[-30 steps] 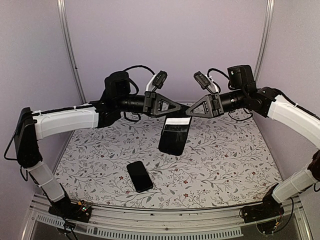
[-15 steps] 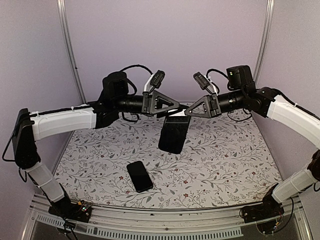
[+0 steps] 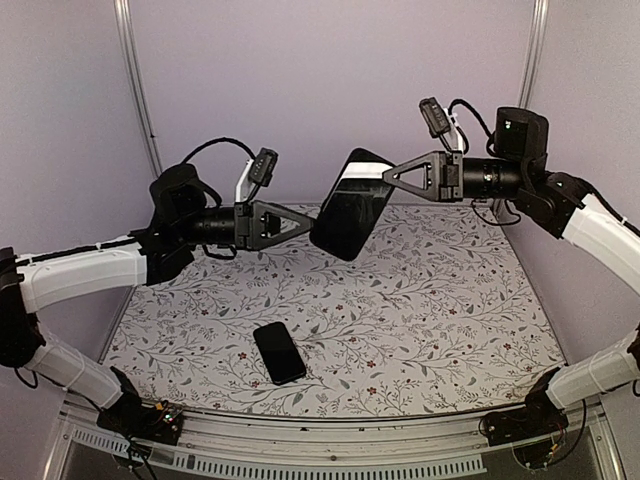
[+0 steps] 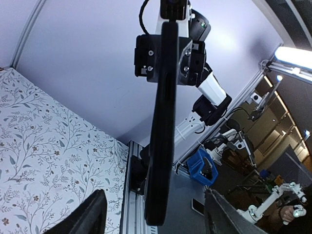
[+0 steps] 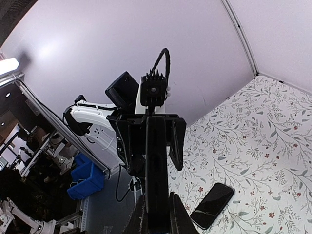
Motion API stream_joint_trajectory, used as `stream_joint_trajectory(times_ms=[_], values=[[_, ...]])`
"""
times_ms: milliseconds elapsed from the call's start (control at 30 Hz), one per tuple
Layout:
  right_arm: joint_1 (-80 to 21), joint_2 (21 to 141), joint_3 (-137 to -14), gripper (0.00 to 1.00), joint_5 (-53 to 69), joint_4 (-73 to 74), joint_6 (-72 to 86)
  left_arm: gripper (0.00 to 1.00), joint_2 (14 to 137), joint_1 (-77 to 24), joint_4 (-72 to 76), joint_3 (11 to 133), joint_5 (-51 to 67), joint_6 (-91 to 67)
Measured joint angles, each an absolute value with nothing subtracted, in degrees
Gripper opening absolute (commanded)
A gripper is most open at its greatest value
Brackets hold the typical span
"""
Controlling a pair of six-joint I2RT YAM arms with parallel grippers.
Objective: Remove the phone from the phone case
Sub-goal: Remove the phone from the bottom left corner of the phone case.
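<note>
Another phone lay flat on the patterned table (image 3: 450,300), dark face up, well below both hands and nearer the arm bases than either of them. The one to be taken out still looked to be in its case, so the main step seemed not yet done. Above the table the phone case (image 3: 350,205) hung in the air, tilted, pinched by its pale upper edge in the right gripper (image 3: 390,178), whose jaws were closed on it. That grip at one end left the rest of the case clear, likely so that the other hand could work on it. The left gripper (image 3: 303,222) stood just beside the case's lower edge, apart from it, jaws spread and holding nothing. Its wrist view showed the case edge-on ahead, between the two fingers (image 4: 90,219) but beyond their tips.
</note>
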State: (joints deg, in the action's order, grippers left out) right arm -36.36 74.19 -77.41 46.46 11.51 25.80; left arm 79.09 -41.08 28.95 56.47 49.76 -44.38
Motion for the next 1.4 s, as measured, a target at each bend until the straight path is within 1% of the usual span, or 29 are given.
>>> stream_joint_trajectory(times_ms=[233,333,567,667,1133,1200,1300,1367,1400], values=[[-36.4,71.7,-77.2,0.00,45.8,5.8,28.8,0.50,77.1,-41.0,33.9,54.5,50.8,-45.6],[-36.4,71.3,-77.2,0.00,45.8,3.9,29.9,0.47,77.1,-41.0,36.1,54.3,51.7,-46.5],[-36.4,71.2,-76.4,0.00,45.9,2.1,31.7,0.45,77.2,-41.4,39.7,54.3,53.3,-47.4],[-36.4,71.2,-76.3,0.00,46.0,2.0,32.1,0.39,77.3,-41.6,40.3,54.3,53.5,-47.4],[-36.4,71.4,-76.2,0.00,47.1,1.5,32.8,0.37,79.5,-42.5,40.5,56.0,53.5,-47.1],[-36.4,71.4,-76.2,0.00,47.1,1.5,32.9,0.34,79.5,-42.6,40.5,56.2,53.6,-47.0],[-36.4,71.5,-76.2,0.00,47.1,1.5,33.2,0.24,79.5,-42.7,40.7,56.3,53.6,-46.7],[-36.4,71.5,-76.1,0.00,47.1,1.5,33.3,0.14,79.5,-42.8,40.8,56.3,53.7,-46.5],[-36.4,71.5,-76.1,0.00,47.1,1.5,33.3,0.11,79.5,-42.8,40.9,56.4,53.8,-46.5]])
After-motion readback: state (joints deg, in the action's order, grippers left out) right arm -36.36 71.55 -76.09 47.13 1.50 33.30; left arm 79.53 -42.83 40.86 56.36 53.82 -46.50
